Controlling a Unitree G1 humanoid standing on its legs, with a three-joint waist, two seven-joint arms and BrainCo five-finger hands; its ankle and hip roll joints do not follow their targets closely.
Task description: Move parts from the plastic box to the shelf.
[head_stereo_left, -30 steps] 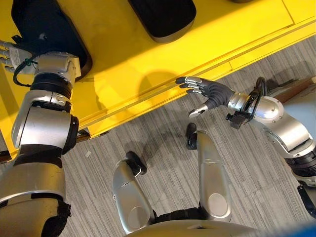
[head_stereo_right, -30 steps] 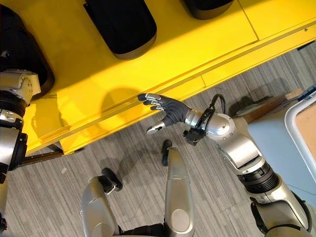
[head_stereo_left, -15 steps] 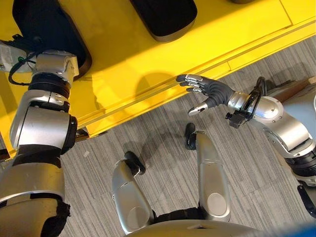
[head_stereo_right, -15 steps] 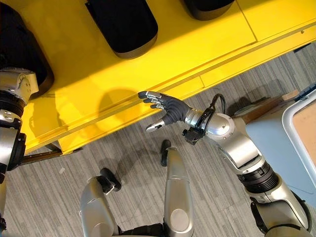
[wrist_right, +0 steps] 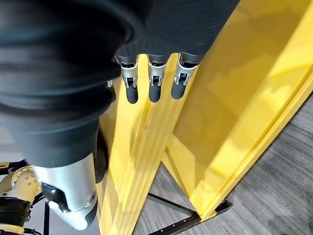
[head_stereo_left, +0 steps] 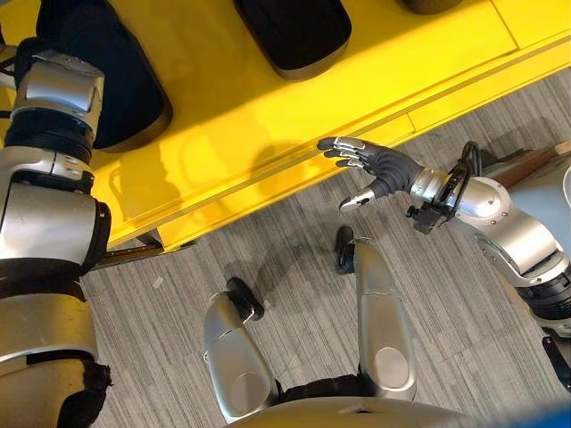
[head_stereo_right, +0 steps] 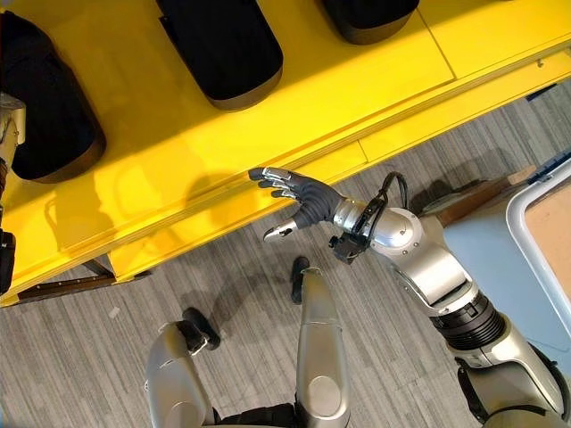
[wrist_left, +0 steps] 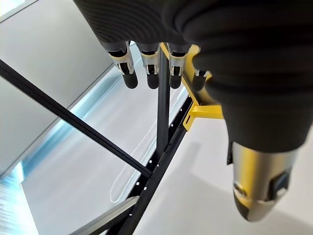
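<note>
While fingers splay, right hand (head_stereo_left: 379, 169) hovers beside shelf (head_stereo_left: 268, 107) edge.

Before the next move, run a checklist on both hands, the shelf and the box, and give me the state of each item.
1. Right hand empty: ok. Its fingers are straight and hold nothing, just off the front edge of the bright yellow metal shelf.
2. Left hand empty: ok. In its wrist view the fingers are relaxed, with nothing between them and the thumb.
3. Black rounded plastic parts resting on the shelf: ok, three lie on its surface.
4. Free shelf space in front of the parts: ok, bare yellow surface there.
5. Parts left in the pale plastic box by the right arm: cannot tell, its contents are unclear.
</note>
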